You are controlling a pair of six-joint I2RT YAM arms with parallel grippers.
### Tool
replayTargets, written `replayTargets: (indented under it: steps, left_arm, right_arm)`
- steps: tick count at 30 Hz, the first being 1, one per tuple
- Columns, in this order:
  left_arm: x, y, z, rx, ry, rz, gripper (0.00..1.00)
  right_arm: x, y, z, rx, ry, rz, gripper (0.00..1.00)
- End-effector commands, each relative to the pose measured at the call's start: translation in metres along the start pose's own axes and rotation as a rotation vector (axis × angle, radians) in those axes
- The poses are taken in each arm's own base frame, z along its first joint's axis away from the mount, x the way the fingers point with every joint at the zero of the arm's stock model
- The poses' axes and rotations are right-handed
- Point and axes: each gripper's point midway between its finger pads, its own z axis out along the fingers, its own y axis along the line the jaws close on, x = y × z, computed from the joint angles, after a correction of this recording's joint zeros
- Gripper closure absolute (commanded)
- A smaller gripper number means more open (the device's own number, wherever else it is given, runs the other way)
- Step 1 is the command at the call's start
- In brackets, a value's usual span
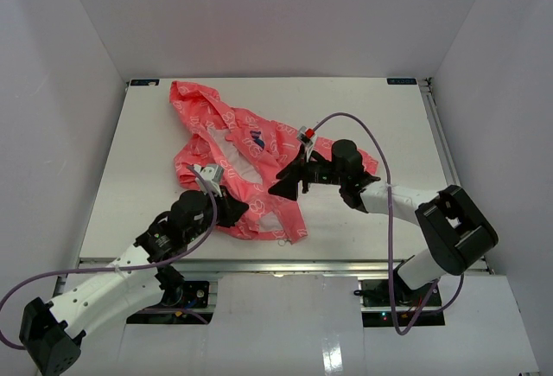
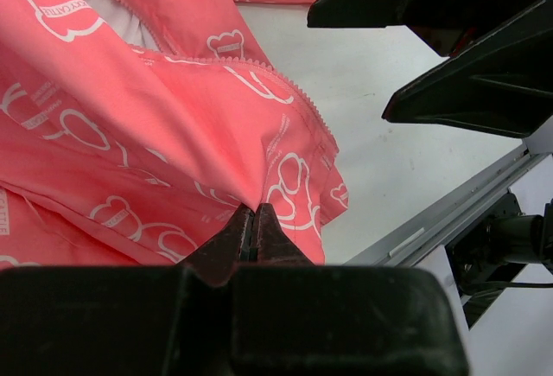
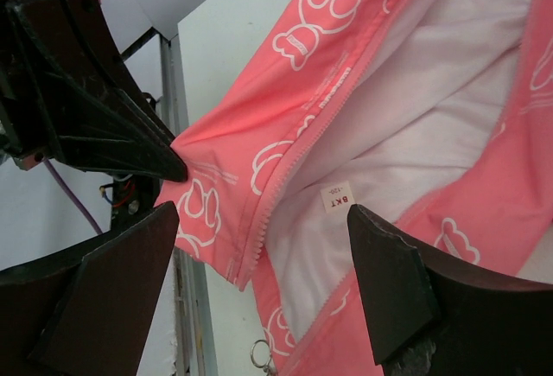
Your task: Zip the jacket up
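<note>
Jacket (image 1: 229, 130) lies spread on the white surface (image 1: 371, 117), left of centre, hood (image 1: 186, 99) toward the far left corner and front open so the pale lining (image 3: 415, 117) shows. Its bottom hem faces the arms.

The chief risk, as I judge it, sits with the left claw (image 2: 251, 231). It is pinched fully together on a thin fold of fabric at the hem corner, and so slight a hold could slip as soon as the cloth is drawn taut. If it goes, the zip teeth (image 3: 276, 186) will slacken and bunch.

A second risk is that the right claw (image 3: 263, 212) closes on the wrong thing. A small ring pull (image 3: 257, 357) shows near the lower edge of the right wrist view, off to one side of where the jaws stand. Closing here would likely gather lining or the label (image 3: 337, 194) rather than the slider.

The two claws also hang very near one another over the same corner, so a careless move could knock them together.

As for the right claw itself, its jaws stand wide apart above the open front edge. It holds nothing, and I cannot tell whether its tips graze the cloth
</note>
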Motion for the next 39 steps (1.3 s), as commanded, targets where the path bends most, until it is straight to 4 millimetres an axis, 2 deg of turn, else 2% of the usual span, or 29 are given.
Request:
replayTargets:
  steps: [1, 7, 12, 21, 24, 25, 26, 28, 30, 31, 35, 39]
  left_arm:
    - [0.004, -0.003, 0.003, 0.018, 0.021, 0.011, 1.00]
    - [0.008, 0.002, 0.006, 0.006, 0.021, 0.010, 1.00]
    - [0.006, 0.001, 0.005, 0.012, 0.006, 0.006, 1.00]
    - [0.006, 0.003, 0.005, 0.001, 0.003, 0.010, 1.00]
    - [0.008, 0.005, 0.005, -0.006, 0.006, 0.008, 1.00]
    - [0.008, 0.007, 0.005, -0.012, 0.006, 0.006, 0.99]
    - [0.008, 0.008, 0.006, -0.022, 0.007, 0.005, 0.98]
    - [0.007, 0.011, 0.006, -0.050, 0.011, -0.014, 0.80]
    - [0.002, 0.013, 0.005, -0.081, 0.004, -0.033, 0.49]
    - [0.005, 0.017, 0.004, -0.108, 0.020, -0.040, 0.45]
    - [-0.019, 0.011, -0.005, -0.182, 0.000, -0.140, 0.39]
    - [-0.017, -0.004, -0.008, -0.147, 0.054, -0.208, 0.39]
  right_arm:
    - [-0.016, 0.022, 0.009, -0.124, -0.025, -0.033, 0.17]
    - [0.000, 0.017, 0.020, -0.132, 0.040, 0.028, 0.20]
    - [0.024, 0.006, 0.022, -0.077, 0.066, 0.048, 0.19]
    - [0.027, 0.017, 0.033, -0.142, 0.086, 0.060, 0.24]
    - [0.025, 0.021, 0.033, -0.164, 0.072, 0.058, 0.31]
    - [0.025, 0.022, 0.034, -0.168, 0.072, 0.064, 0.38]
    - [0.025, 0.024, 0.036, -0.175, 0.071, 0.069, 0.50]
    - [0.023, 0.026, 0.040, -0.181, 0.070, 0.071, 0.68]
    - [0.023, 0.028, 0.044, -0.181, 0.068, 0.078, 0.91]
    - [0.024, 0.031, 0.046, -0.188, 0.066, 0.075, 0.92]
    - [0.022, 0.038, 0.055, -0.173, 0.047, 0.077, 0.92]
    - [0.011, 0.044, 0.061, -0.164, -0.007, 0.095, 0.92]
